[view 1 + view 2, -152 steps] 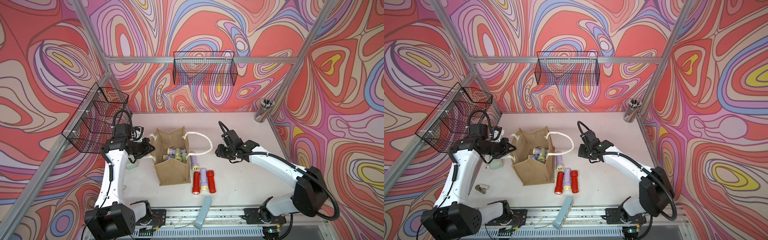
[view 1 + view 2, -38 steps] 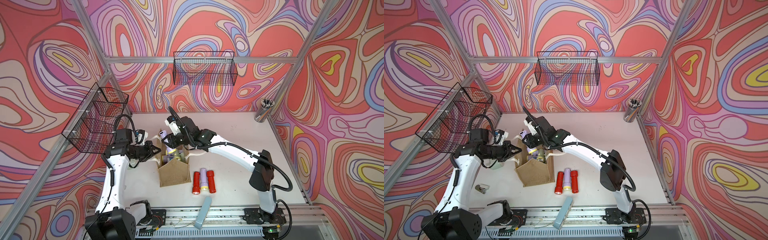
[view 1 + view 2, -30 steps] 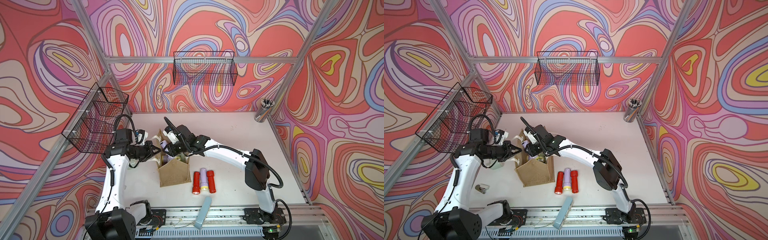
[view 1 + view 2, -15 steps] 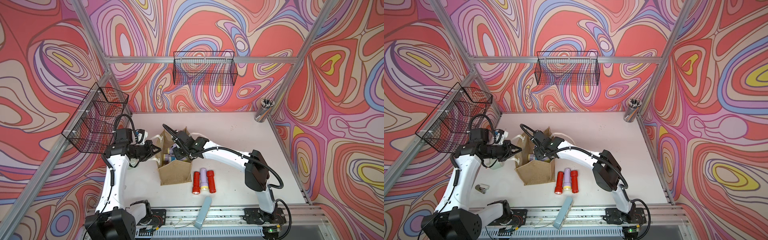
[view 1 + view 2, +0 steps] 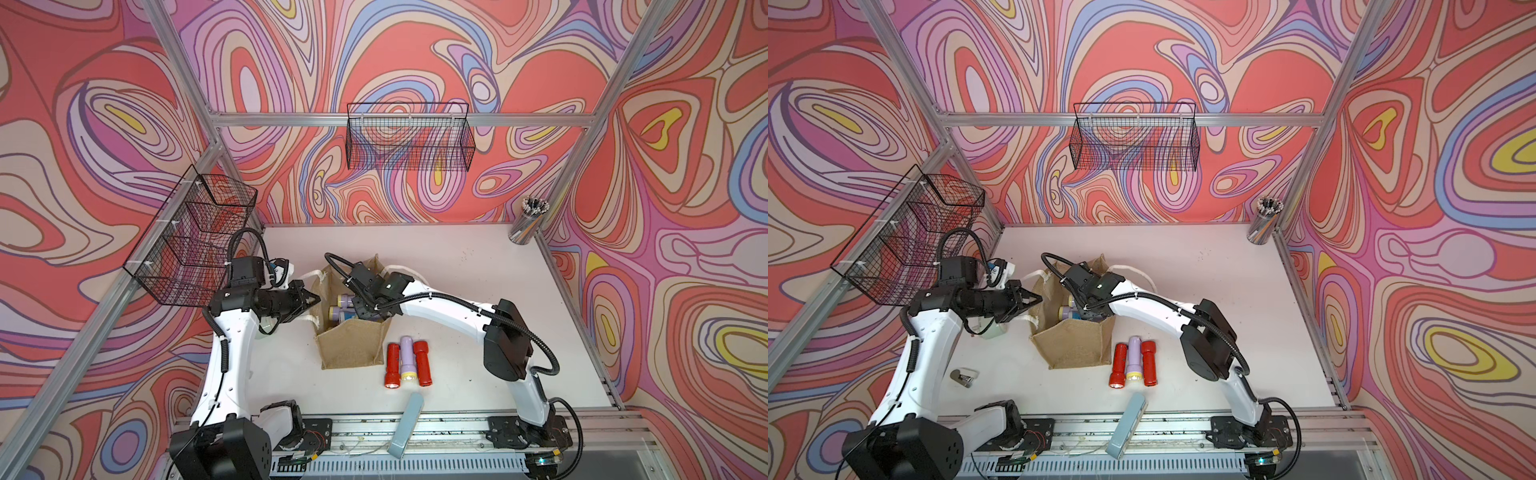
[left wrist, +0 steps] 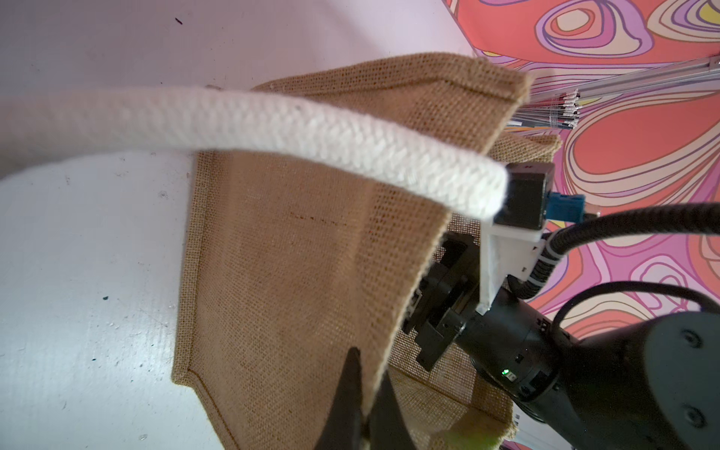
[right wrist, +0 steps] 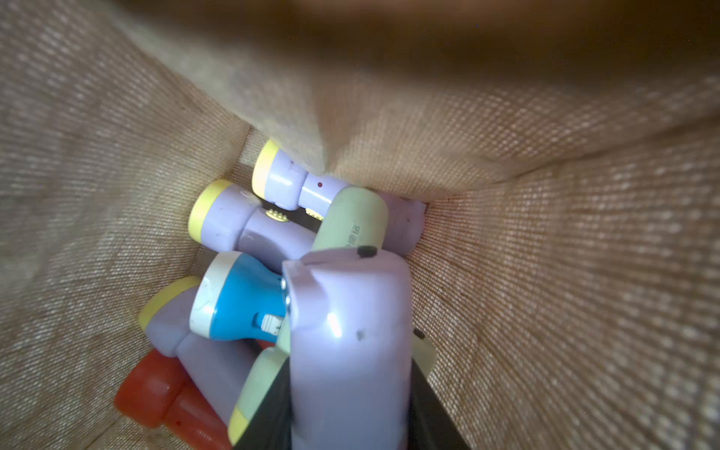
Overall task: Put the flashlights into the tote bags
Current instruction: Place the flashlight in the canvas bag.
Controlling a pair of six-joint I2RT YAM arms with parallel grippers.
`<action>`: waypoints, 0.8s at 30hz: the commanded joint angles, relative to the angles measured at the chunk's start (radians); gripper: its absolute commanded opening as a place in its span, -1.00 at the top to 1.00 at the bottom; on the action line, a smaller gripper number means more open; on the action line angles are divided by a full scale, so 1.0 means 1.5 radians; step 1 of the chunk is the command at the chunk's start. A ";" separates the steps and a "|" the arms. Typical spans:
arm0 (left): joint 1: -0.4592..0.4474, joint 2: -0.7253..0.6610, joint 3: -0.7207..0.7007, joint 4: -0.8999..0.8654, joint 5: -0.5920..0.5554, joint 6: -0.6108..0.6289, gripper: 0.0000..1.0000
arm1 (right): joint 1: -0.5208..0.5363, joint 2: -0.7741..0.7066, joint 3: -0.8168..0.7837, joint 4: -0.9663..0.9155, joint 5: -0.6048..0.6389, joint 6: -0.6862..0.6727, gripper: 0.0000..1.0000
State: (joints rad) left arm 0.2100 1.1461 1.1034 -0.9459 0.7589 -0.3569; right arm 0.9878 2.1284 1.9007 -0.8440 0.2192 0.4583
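Burlap tote bag (image 5: pixel 351 345) at centre of the counter (image 5: pixel 457 266), rim pinched by the left gripper (image 5: pixel 313 299); right gripper (image 5: pixel 365 308), clamped on a lilac flashlight (image 7: pixel 346 343) inside, risks snagging the wall on withdrawal, toppling the bag.

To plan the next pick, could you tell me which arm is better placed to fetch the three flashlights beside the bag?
Right, likely. The left gripper is shut on the rim of the tote bag, holding it open. The right gripper, inside with a lilac flashlight, has the three flashlights on its side.
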 commanded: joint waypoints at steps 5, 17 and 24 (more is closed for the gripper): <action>0.001 0.003 -0.010 0.005 -0.011 -0.001 0.90 | -0.007 0.013 -0.002 -0.001 -0.103 0.032 0.20; 0.001 0.001 -0.005 -0.004 -0.011 0.010 0.87 | -0.006 -0.099 -0.005 0.069 -0.172 0.018 -0.16; 0.000 0.004 0.001 0.000 -0.007 0.008 0.85 | -0.008 -0.229 -0.063 0.123 -0.133 -0.004 -0.25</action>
State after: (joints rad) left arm 0.2104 1.1481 1.1030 -0.9382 0.7467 -0.3588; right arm 0.9813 1.8637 1.8313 -0.7055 -0.0135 0.4721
